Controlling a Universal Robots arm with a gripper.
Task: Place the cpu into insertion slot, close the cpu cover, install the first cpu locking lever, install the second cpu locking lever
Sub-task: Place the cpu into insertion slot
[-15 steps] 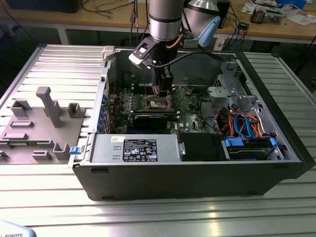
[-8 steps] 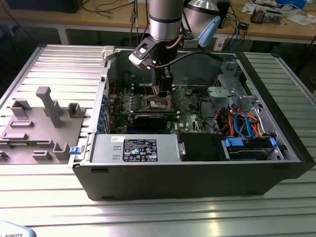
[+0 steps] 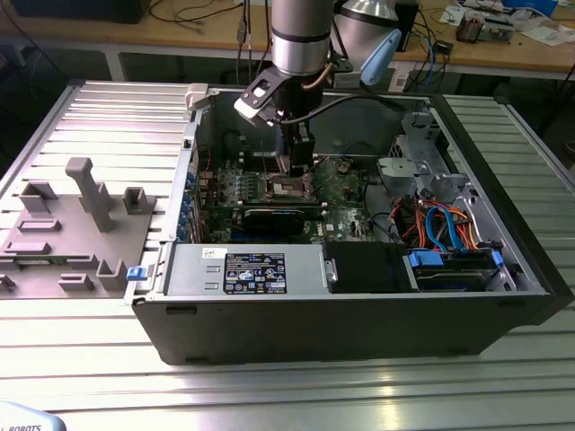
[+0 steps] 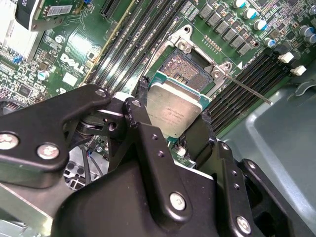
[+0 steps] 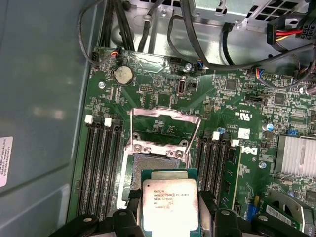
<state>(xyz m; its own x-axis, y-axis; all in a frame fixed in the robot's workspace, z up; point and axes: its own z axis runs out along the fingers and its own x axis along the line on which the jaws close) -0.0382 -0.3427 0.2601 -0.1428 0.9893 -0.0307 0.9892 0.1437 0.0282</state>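
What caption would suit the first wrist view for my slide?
Black pincer holds the small silver-topped square cpu near the dark square insertion slot, thin silvery cpu cover swung open.

Bright, even room light outside; dimmer inside the machine.

In the exterior view I see light coming from above. It makes pale streaks of glare on the slatted metal table (image 3: 386,375) at the front, while the floor of the open computer case (image 3: 314,310) lies in soft shadow under the arm. In the first wrist view the grey side wall of the case carries a broad milky reflection, and the metal top of the cpu (image 5: 170,205) burns out to white in its lower part. In the second wrist view the black gripper (image 4: 173,104) is so dark that I read little detail on it; only its screw heads glint. The green board (image 4: 64,74) behind it looks clear, with natural colours.
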